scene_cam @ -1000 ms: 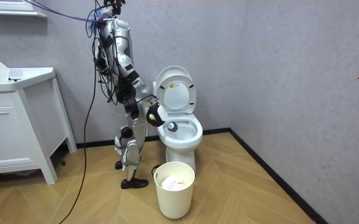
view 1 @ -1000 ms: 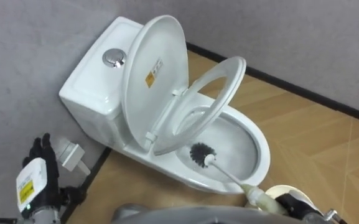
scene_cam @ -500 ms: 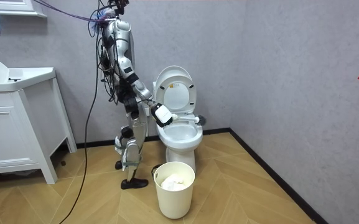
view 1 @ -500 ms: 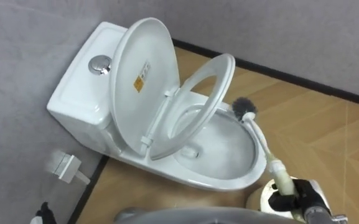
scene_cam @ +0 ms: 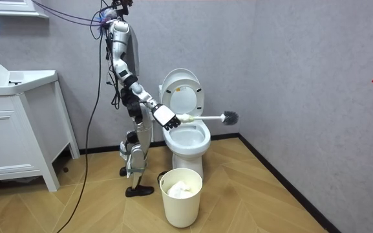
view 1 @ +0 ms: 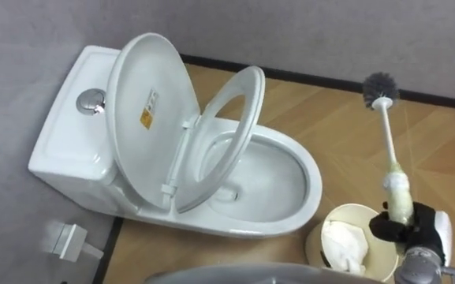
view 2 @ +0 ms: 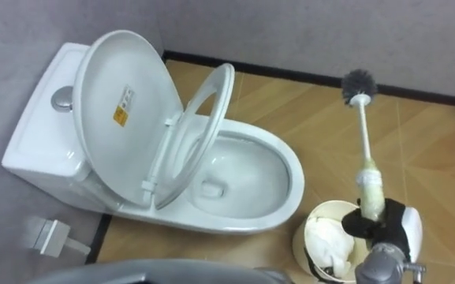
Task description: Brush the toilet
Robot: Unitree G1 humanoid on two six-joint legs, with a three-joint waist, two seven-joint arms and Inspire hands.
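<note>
Change since 1 s ago: toilet brush [view 1: 390, 146] was head-down in the bowl [view 1: 278, 181]; it is now lifted clear, bristles up and out past the far rim, over the floor [view 1: 330, 110]. The whole eye view has shifted too, so the camera moved as well.
Right hand [view 1: 418, 230]: fingers clenched round the pale grip at the handle's lower end, just above the waste bin [view 1: 329, 230].
Toilet [view 1: 312, 177]: lid [view 1: 136, 110] and seat [view 1: 239, 110] both raised; bowl open, no brush in it.
Progress (judgement): bowl has had brush contact and the brush is out. This is either a pause between strokes or the end of scrubbing. Left: more strokes if needed, then put the brush away; no holder identified.
Eye views give: grip detail, bowl interior, paper [view 1: 344, 241] in the bin.
Room view gives: robot standing upright at the toilet's side, on the room view's left; brush held about level across the bowl, head [scene_cam: 230, 117] toward the room's corner; bin on the floor in front of the toilet.
</note>
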